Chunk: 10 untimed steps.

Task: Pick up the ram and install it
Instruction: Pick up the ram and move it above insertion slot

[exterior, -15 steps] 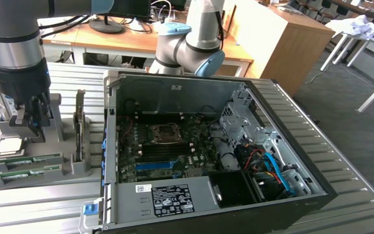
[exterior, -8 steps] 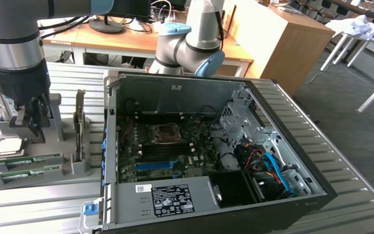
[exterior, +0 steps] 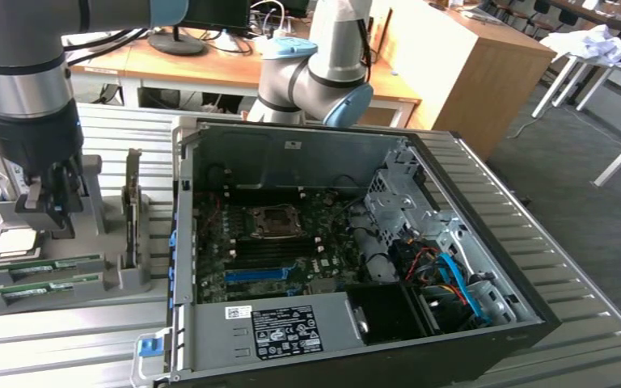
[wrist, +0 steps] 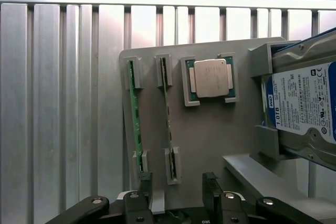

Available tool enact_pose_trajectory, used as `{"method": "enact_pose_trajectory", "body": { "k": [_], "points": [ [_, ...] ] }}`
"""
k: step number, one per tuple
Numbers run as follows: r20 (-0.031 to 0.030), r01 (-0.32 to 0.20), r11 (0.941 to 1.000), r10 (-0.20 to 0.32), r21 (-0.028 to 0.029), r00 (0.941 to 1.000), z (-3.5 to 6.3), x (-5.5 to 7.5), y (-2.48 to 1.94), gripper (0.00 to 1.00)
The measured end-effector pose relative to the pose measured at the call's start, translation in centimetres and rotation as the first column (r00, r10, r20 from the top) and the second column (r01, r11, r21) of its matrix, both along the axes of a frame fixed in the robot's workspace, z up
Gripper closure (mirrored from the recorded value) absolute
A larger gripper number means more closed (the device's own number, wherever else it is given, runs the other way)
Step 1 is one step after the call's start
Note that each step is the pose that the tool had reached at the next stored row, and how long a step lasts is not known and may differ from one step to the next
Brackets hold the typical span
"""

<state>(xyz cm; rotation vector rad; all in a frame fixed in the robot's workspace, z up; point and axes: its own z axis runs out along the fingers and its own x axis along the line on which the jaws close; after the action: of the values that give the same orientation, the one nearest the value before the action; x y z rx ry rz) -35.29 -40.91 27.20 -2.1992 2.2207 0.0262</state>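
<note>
Two green ram sticks stand on edge in slots of a grey holder (wrist: 210, 129). One ram stick (wrist: 168, 114) lies in line with the gap between my fingers; the other ram stick (wrist: 135, 124) is beside it, nearer one fingertip (wrist: 146, 184). My gripper (wrist: 178, 187) hangs open above the holder's near end with nothing in it. In the exterior view the gripper (exterior: 43, 212) hovers over the holder at the exterior view's left, and the ram sticks (exterior: 52, 265) lie just in front of it.
A square silver processor (wrist: 211, 77) sits in its pocket on the holder. A blue-labelled hard drive (wrist: 304, 103) stands beside it. The open computer case (exterior: 504, 267) with its motherboard (exterior: 278, 242) lies at the exterior view's right of the holder, on a slatted metal table (exterior: 62, 347).
</note>
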Motion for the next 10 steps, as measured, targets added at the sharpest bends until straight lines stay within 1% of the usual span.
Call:
{"method": "enact_pose_trajectory", "body": {
  "k": [10],
  "points": [
    [0.0,0.0,1.0,0.0,0.0,1.0,-0.25,-0.11,-0.01,0.5]
  ]
}}
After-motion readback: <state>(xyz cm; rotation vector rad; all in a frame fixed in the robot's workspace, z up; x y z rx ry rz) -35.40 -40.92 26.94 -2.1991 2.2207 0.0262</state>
